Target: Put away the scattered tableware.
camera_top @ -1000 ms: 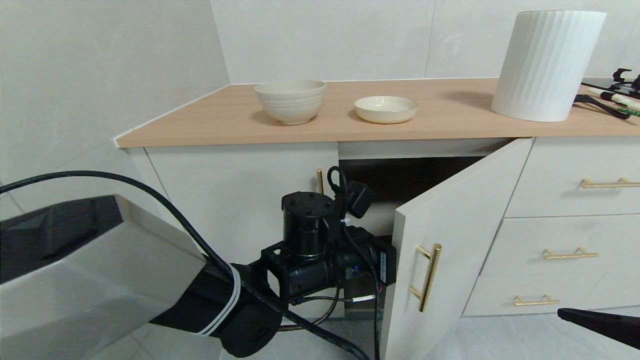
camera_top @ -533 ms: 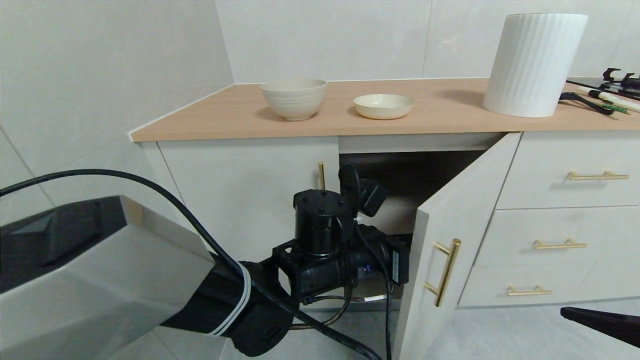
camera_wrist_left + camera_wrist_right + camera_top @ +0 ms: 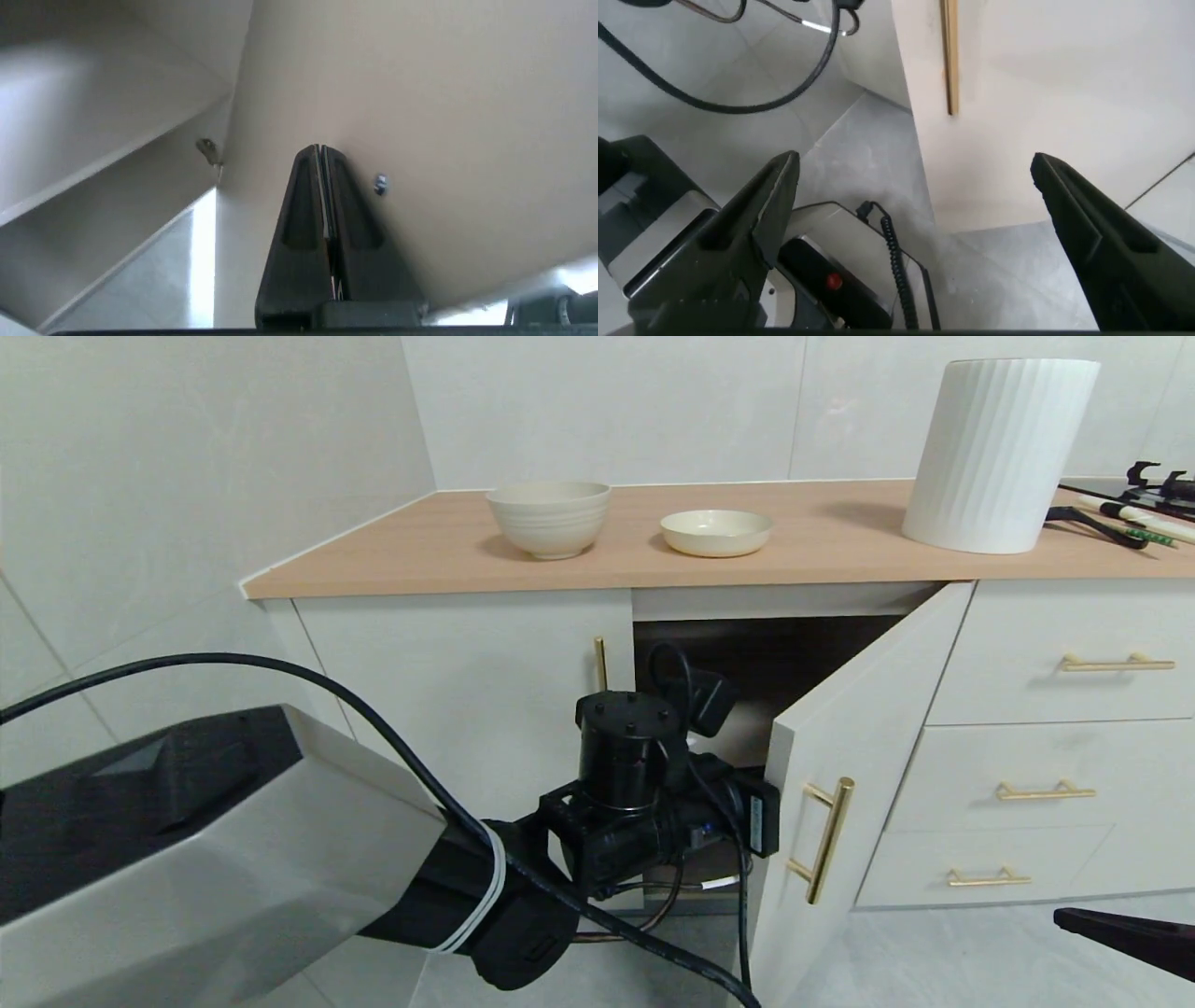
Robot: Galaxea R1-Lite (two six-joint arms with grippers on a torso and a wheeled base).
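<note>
Resting on the smooth wood-grain countertop (image 3: 420,555), a ribbed cream bowl (image 3: 549,518) stands just left of a shallow round dish (image 3: 716,533), the two apart. Below, the left gripper (image 3: 320,159), fingers pressed together, points at the flat inner face of the open cabinet door (image 3: 850,756). Low at far right, the right gripper (image 3: 915,173) hangs with its fingers spread wide.

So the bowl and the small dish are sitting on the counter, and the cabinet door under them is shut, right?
Not quite. The cabinet door is not shut: the head view shows it swung open, with the dark inside of the cabinet showing behind it. The rest holds: the bowl and the small dish are sitting on the counter.
</note>
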